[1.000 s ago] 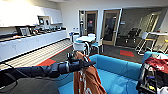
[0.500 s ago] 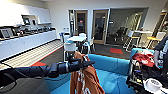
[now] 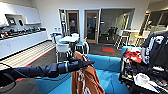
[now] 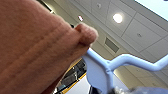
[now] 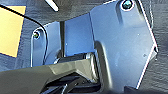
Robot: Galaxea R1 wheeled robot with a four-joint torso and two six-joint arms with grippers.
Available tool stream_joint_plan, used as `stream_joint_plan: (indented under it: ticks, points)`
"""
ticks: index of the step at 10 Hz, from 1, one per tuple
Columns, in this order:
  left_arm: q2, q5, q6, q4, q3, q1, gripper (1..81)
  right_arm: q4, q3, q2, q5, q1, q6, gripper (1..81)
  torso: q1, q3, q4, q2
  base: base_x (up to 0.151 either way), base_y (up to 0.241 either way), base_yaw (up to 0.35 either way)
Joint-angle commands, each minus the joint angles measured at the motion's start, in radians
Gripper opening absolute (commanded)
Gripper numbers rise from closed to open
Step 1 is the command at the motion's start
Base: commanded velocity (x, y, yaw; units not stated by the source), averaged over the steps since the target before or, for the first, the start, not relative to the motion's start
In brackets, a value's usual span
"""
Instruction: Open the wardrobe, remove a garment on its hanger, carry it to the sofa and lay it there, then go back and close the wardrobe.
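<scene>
The shirt [image 3: 83,77] hangs straight down from my left tool [image 3: 87,63], on its hanger [image 4: 117,65], with the blue sofa [image 3: 110,75] right beneath and beyond it. From my left wrist the rust-orange cloth [image 4: 32,45] bulges close against the camera, and the hanger's pale neck and arm rise beside it toward the ceiling. My left tool is closed on the hanger up at the shirt's collar, as far as I can judge from the head view, where the shirt's weight all drops from that one spot; the fingers themselves are hard to make out.

I judge the shirt light, soft and loose: it will swing under the tool with any quick move, and its long tail will drag and fold once it meets the seat. The hanger is slim and stiff, so it is the right place to hold, near the hook, where the load stays balanced. Gripping cloth alone would let it slide off the shoulders.

My right tool's state I cannot tell; its wrist looks down past my own plate at dark floor.

Out beyond the tool stand white chairs [image 3: 62,47] round a small table [image 3: 68,38]. To the tool's right, a red cloth [image 3: 132,55] lies on a cluttered cart, next to a person in a black shirt [image 3: 156,47].
</scene>
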Motion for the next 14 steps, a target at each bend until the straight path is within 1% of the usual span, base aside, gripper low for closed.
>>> stream_joint_plan:
  ticks: [1, 12, 14]
  points:
    - [-0.003, -0.079, 0.027, 0.029, 0.029, -0.180, 1.0, 0.003, 0.007, 0.010, -0.041, 0.037, -0.001, 81.1, 0.000, 0.000, 0.000, 0.000, 0.000, -0.069, 0.000]
    - [-0.003, -0.092, 0.029, 0.035, 0.027, -0.159, 1.0, 0.003, 0.009, 0.010, -0.041, 0.035, -0.001, 81.1, 0.000, 0.000, 0.000, 0.000, 0.000, 0.000, 0.000]
    - [-0.005, -0.090, 0.029, 0.035, 0.027, -0.159, 1.0, 0.003, 0.009, 0.010, -0.041, 0.035, -0.001, 81.1, -0.001, 0.000, 0.000, 0.000, 0.066, 0.000, 0.000]
